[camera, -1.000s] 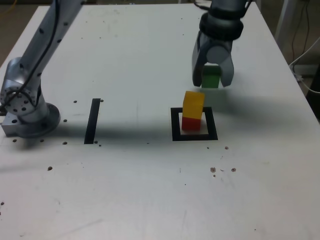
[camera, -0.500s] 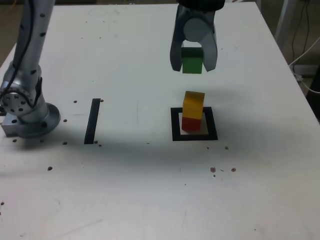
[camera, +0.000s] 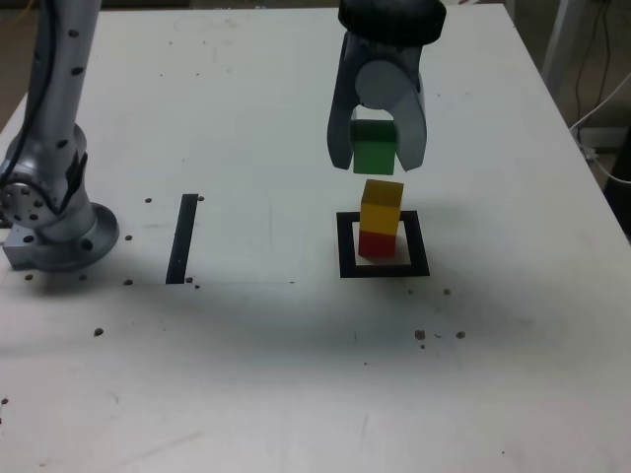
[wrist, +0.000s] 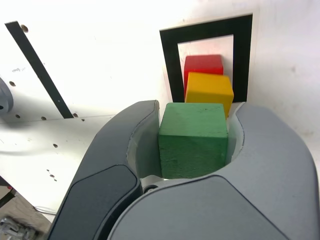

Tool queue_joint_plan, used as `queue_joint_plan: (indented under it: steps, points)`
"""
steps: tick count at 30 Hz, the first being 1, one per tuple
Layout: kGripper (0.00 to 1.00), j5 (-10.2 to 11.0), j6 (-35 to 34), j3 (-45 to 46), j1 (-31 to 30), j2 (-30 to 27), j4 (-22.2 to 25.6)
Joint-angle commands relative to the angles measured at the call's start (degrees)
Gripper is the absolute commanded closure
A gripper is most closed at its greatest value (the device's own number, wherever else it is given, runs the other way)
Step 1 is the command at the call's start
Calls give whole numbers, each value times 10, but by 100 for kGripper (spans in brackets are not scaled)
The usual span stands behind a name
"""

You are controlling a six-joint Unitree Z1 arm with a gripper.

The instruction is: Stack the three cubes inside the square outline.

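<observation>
We have the gripper clamped on the green cube, held above the stack. Yellow cube sits on red cube, inside the square outline. Key relation: in the exterior view the stack lies below and slightly right of the held cube; we'd judge a small shift over yellow, then lowering. Exact height gap: can't tell.

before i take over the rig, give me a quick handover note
Gripper: closed on the green cube, held in the air near the stack.
Red cube: inside the square outline.
Yellow cube: on the red one, slightly offset.
Done: two cubes stacked.
Left: line green up over yellow, lower, release, back off.
</observation>
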Motion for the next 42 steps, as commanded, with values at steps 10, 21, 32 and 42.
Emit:
queue_joint_plan:
  steps: [10,21,32,42]
  points:
    - [78,-8,-4,7,-5,21,-11]
    - [60,-12,2,10,-5,37,-25]
    - [0,-19,12,25,-5,41,-44]
    - [0,13,12,36,3,1,-42]
